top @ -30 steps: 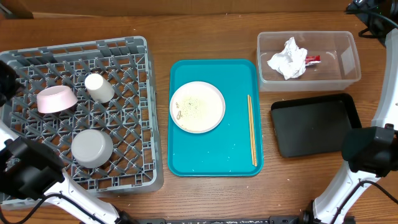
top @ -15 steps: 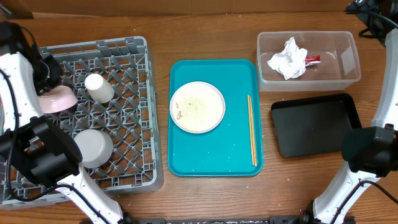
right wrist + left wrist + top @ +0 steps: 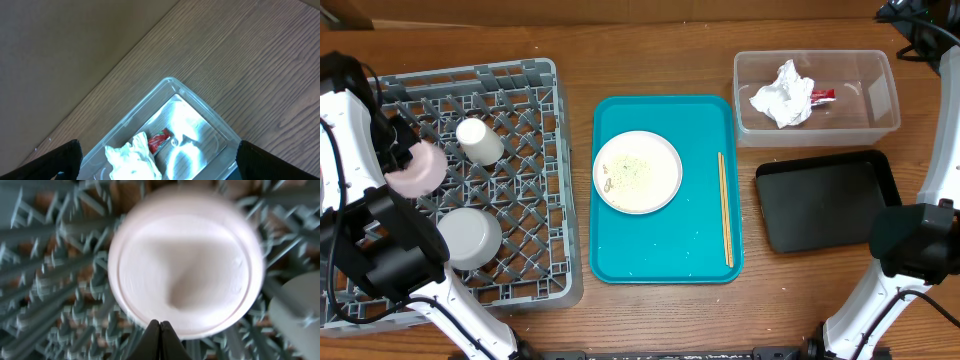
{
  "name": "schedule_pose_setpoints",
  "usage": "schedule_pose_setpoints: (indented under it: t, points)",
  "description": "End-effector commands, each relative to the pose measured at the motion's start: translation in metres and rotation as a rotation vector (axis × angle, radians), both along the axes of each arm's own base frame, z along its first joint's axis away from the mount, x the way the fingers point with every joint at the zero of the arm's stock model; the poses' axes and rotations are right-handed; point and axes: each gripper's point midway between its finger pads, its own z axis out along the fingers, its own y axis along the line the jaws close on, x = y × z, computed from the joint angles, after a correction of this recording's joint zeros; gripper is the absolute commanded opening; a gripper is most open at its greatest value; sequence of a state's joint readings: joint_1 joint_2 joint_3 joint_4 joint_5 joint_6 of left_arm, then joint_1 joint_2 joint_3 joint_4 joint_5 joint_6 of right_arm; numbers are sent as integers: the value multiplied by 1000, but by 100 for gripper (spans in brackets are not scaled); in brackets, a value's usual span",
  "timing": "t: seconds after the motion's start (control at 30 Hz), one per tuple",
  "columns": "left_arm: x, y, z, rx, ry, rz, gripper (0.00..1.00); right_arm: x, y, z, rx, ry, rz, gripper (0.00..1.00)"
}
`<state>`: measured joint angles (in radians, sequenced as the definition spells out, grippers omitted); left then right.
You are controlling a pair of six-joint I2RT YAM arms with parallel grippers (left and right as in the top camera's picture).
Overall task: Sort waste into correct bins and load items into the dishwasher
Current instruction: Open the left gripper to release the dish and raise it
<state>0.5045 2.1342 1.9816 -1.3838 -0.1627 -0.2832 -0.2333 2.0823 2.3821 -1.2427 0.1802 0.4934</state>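
Note:
The small pinkish-white bowl [image 3: 417, 167] sits tilted at the left of the grey dishwasher rack [image 3: 535, 205]. My left gripper [image 3: 400, 152] is shut, its joined tips [image 3: 160, 326] at the bowl's rim [image 3: 185, 265] with nothing between them. The white cup [image 3: 478, 140] and upturned grey-green bowl [image 3: 468, 238] are in the rack. The white plate [image 3: 638, 171] with crumbs and the chopsticks [image 3: 725, 208] lie on the teal tray [image 3: 665, 260]. Napkin [image 3: 782, 94] and red wrapper [image 3: 823, 96] lie in the clear tub [image 3: 886, 88]. My right gripper [image 3: 160, 152] hangs open above the tub.
The black tray [image 3: 825, 205] lies in front of the tub at the right. The right arm's elbow is by its right edge. The left arm's elbow [image 3: 380, 265] overlaps the rack's front left corner.
My left arm swung in over the rack's left side. The pinkish bowl has shifted slightly toward the front and tipped. The right arm has not moved.

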Motion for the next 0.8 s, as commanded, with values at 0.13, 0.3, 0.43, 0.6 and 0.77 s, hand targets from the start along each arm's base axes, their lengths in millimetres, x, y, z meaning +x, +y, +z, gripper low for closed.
schedule_pose_setpoints:
  t: [0.13,0.3,0.43,0.6,0.77]
  points:
    - [-18,-5,12,3,41,109,4,0,2,8,-3,-21,3,100]
    - [-4,-7,52,26,-120,139,4,0,2,8,-3,-21,3,100]
    - [10,-14,88,20,-283,126,5,0,2,8,-3,-21,3,100]
    - [23,-26,100,-45,-371,105,71,0,2,8,-3,-20,3,100]
    - [29,-39,99,-122,-398,90,100,0,2,8,-3,-21,3,100]
